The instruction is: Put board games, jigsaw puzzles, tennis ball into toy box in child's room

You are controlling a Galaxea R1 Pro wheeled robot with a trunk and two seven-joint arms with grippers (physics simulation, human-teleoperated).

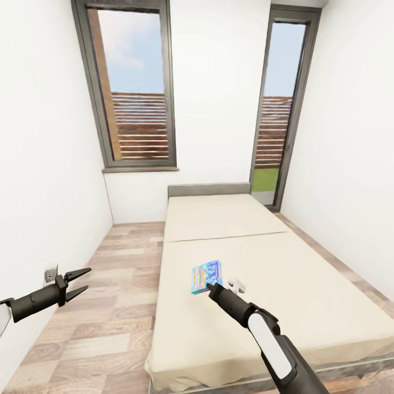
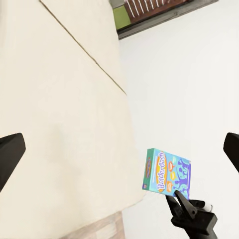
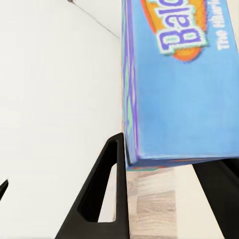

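The blue-teal board game [image 1: 207, 276] is held over the middle of the bed [image 1: 284, 284], tipped up on its edge. My right gripper [image 1: 211, 287] is shut on its lower edge. Up close, the right wrist view has the box [image 3: 184, 84] clamped between the two dark fingers [image 3: 102, 191] of that gripper [image 3: 164, 181]. Across the mattress, the left wrist view catches the same box [image 2: 167, 172] standing upright in the right gripper [image 2: 180, 199]. My left gripper [image 1: 76, 281] hangs open over the floor, left of the bed, holding nothing.
The bed runs from a grey headboard [image 1: 208, 189] at the far wall toward me. A strip of wood floor [image 1: 115, 295] lies between it and the left wall. Tall dark-framed windows [image 1: 137, 93] stand behind. My left gripper's camera sits low on the left.
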